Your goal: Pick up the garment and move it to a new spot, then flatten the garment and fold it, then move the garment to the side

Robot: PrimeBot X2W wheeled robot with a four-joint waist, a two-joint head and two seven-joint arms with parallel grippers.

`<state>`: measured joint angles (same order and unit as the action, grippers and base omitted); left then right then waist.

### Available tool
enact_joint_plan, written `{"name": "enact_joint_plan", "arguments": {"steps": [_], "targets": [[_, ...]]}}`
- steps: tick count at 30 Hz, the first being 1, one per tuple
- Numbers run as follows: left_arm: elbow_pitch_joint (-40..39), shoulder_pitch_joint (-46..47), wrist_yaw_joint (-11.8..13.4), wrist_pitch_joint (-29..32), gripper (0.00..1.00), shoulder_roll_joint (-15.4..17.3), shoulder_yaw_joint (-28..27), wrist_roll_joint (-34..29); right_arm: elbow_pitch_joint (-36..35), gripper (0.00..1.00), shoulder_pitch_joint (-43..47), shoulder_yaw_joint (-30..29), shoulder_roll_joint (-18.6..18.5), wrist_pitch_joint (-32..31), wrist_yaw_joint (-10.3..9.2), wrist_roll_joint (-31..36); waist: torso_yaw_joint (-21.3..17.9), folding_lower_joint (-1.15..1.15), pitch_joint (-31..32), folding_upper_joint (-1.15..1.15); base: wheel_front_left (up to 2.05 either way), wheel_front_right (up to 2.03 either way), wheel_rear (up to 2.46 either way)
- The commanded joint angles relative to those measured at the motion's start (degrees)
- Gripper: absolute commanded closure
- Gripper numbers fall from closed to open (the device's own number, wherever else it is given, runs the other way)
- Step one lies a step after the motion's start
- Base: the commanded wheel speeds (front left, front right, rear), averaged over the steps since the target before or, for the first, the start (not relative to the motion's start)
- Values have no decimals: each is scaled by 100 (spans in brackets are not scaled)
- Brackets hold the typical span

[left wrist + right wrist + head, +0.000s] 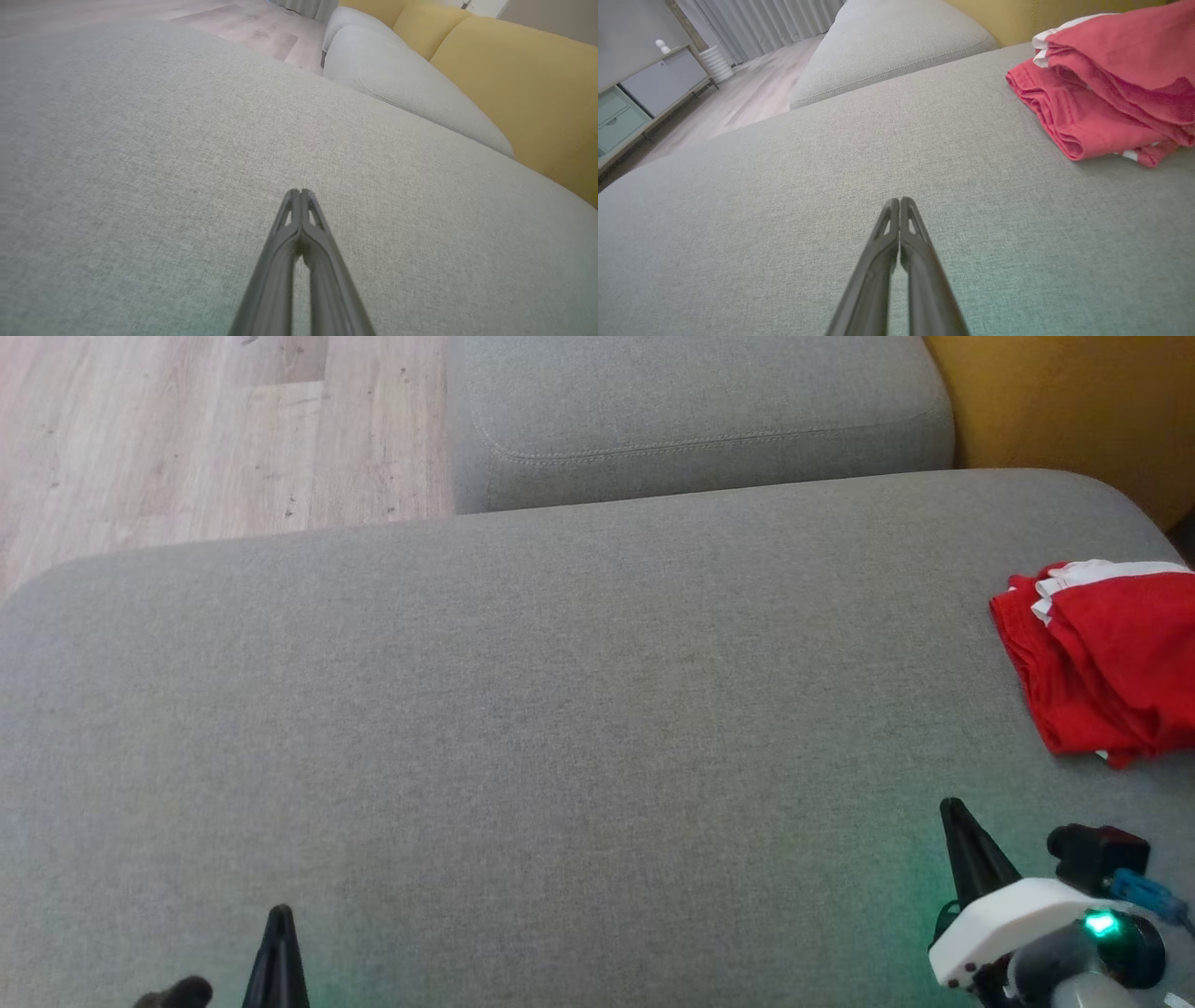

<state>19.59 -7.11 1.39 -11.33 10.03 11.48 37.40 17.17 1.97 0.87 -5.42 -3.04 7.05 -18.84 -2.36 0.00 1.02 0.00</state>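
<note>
- Head view: shows red garment (1111, 663) at right edge, up-right of the right gripper (954, 814), far from the left gripper (278, 919).
- Holds nothing; both jaws pinched shut.

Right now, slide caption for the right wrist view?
Shut right gripper points across the grey cushion; red garment lies apart, upper right.
</note>
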Motion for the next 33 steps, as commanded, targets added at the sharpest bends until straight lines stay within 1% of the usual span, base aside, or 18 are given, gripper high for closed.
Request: {"name": "enact_joint_plan", "arguments": {"steps": [1, 33], "targets": [[-190, 283, -47, 18, 100, 33, -116, 90, -218, 100, -279, -49, 3, -18, 9, -137, 2, 0, -1, 0, 0, 0, 0], [-299, 596, -298, 546, 100, -190, -621, 1699, -248, 100, -438, -255, 78, -115, 20, -2289, 72, 0, -36, 0, 0, 0, 0]]}}
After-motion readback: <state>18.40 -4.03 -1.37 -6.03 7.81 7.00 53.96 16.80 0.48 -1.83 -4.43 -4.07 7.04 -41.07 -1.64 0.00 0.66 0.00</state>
